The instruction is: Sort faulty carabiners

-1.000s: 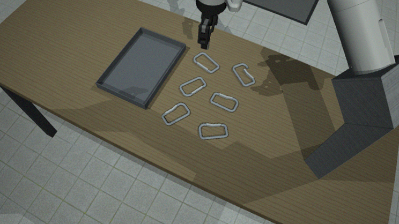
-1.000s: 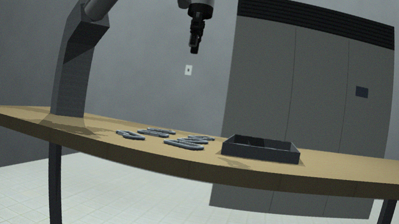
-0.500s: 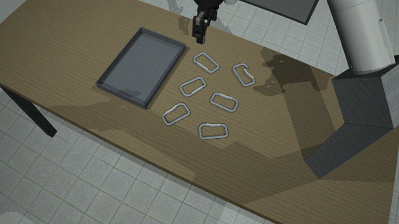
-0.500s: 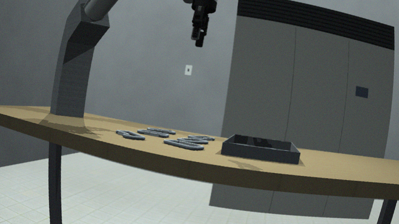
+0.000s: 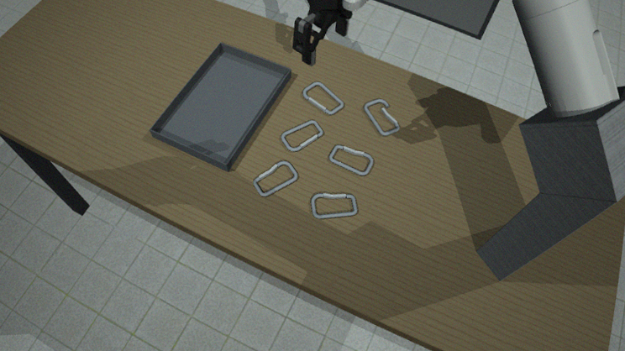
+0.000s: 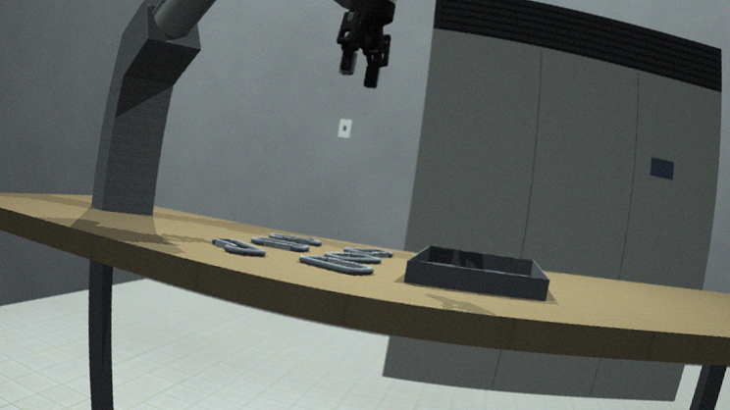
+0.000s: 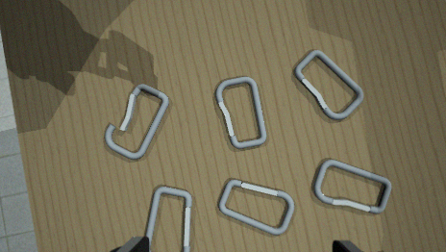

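My tool point(image 5: 324, 42) point(image 6: 359, 75) is spread, high above the tabletop point(image 5: 117, 50) point(image 6: 342, 290) point(image 7: 192, 159). Six carabiners lie flat on the wood, all outside the grey tray point(image 5: 191, 151) point(image 6: 476, 280). One carabiner point(image 5: 390, 131) point(image 6: 244, 251) point(image 7: 156, 122) has its gate point(image 5: 389, 116) point(image 7: 128, 113) swung inward (a plain gap at the hook end); the other five gates appear closed.

Six grey carabiners point(image 5: 322, 110) point(image 6: 336, 268) point(image 7: 262, 115) flat on table, outside tray; one gate open inward.
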Controlling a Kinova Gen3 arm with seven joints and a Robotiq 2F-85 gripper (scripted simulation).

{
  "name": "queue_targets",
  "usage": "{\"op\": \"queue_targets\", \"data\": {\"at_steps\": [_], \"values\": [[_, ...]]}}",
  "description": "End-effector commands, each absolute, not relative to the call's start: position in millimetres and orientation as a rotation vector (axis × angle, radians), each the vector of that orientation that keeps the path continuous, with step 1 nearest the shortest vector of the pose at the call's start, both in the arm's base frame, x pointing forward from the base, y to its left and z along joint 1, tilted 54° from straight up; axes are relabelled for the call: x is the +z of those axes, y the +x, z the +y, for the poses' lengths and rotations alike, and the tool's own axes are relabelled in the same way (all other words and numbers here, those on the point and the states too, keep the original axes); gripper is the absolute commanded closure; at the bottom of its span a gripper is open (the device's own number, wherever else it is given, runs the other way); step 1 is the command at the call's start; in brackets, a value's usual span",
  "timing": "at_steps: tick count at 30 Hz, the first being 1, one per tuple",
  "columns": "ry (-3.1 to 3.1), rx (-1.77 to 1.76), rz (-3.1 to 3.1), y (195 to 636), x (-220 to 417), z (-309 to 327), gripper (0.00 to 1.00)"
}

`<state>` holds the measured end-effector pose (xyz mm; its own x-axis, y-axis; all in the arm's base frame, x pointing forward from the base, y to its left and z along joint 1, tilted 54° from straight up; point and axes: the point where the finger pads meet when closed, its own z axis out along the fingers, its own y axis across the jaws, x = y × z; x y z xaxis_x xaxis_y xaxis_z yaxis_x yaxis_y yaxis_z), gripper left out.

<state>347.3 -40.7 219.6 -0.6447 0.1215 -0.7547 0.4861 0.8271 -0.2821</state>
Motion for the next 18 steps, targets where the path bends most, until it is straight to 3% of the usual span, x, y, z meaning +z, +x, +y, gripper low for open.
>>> {"op": "queue_targets", "data": {"at_steps": [1, 14, 15, 18], "values": [[0.629, -0.479, 2.158, 348.6, 219.6, -39.4, 0.00], [0.629, -0.479, 2.158, 348.6, 219.6, -39.4, 0.00], [0.639, -0.467, 2.167, 375.5, 209.5, -91.2, 0.00], [0.639, -0.467, 2.167, 375.5, 209.5, -91.2, 0.00]]}}
